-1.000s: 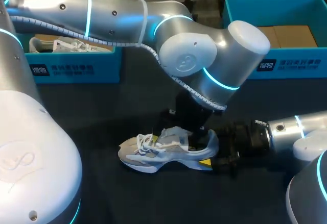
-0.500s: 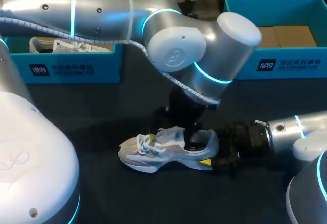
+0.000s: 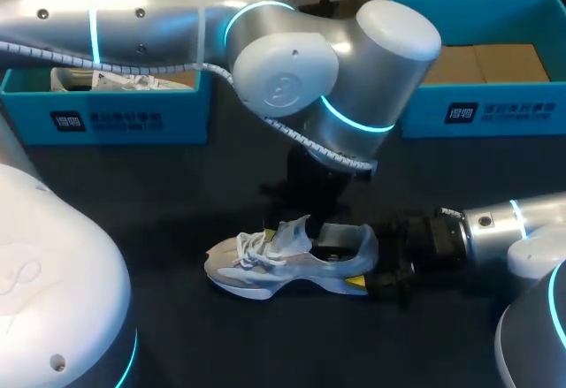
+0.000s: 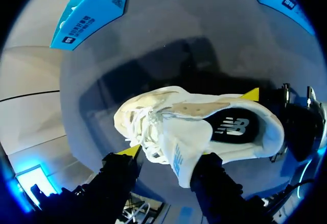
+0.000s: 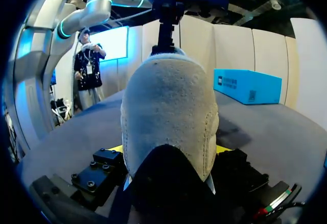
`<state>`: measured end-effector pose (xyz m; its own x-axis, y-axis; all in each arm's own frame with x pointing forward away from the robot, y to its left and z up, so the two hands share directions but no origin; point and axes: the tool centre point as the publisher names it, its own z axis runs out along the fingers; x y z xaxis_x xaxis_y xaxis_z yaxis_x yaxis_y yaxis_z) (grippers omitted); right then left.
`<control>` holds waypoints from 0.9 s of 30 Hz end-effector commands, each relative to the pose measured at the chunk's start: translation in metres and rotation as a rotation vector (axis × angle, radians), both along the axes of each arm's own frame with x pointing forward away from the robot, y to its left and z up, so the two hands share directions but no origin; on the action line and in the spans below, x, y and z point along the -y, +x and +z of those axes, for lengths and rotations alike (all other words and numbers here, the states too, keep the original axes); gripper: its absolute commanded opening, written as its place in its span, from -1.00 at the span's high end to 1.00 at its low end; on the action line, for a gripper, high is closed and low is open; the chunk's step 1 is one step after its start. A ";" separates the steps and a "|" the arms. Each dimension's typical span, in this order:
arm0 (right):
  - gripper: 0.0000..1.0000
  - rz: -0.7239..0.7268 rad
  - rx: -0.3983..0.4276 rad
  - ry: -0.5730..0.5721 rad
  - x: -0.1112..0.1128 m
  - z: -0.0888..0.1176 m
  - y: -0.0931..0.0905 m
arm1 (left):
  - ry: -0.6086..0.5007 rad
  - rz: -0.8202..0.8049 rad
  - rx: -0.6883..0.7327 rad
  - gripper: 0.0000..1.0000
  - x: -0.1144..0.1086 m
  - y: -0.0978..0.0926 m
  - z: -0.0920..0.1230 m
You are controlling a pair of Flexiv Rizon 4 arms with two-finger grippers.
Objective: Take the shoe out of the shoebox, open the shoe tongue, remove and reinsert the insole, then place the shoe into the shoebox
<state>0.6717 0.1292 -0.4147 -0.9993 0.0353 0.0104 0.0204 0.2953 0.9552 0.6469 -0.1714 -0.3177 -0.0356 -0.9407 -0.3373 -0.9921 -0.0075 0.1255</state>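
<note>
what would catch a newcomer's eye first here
The white shoe sits mid-table on its sole, its tongue standing up so the dark insole shows. The left hand hovers just above the laces, and the right hand grips the heel from behind.

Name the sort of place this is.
Likely a robot test bench: a shoe on a dark table, left shoebox and right shoebox behind it, left arm and right arm at it.

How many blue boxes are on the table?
2. One box is at far left in the head view, the other at far right. The left arm could hide more.
</note>
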 end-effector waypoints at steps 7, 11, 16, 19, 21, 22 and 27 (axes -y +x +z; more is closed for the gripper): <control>1.00 -0.002 0.000 -0.003 -0.001 0.001 0.000 | -0.095 0.017 0.022 1.00 -0.007 0.004 0.016; 1.00 -0.002 0.000 -0.003 -0.001 0.001 0.000 | -0.147 0.030 0.010 1.00 -0.018 0.009 0.021; 1.00 -0.002 0.000 -0.003 -0.001 0.001 0.000 | -0.287 0.036 -0.008 1.00 -0.046 0.009 0.034; 1.00 -0.002 0.000 -0.003 -0.001 0.001 0.000 | -0.363 0.052 0.025 1.00 -0.065 0.009 0.040; 1.00 -0.002 0.000 -0.003 -0.001 0.001 0.000 | -0.392 0.078 0.036 1.00 -0.077 0.011 0.039; 1.00 -0.002 0.000 -0.003 -0.001 0.001 0.000 | -0.421 0.091 0.022 1.00 -0.086 0.014 0.037; 1.00 -0.002 0.000 -0.003 -0.001 0.001 0.000 | -0.533 0.112 -0.004 1.00 -0.117 0.020 0.023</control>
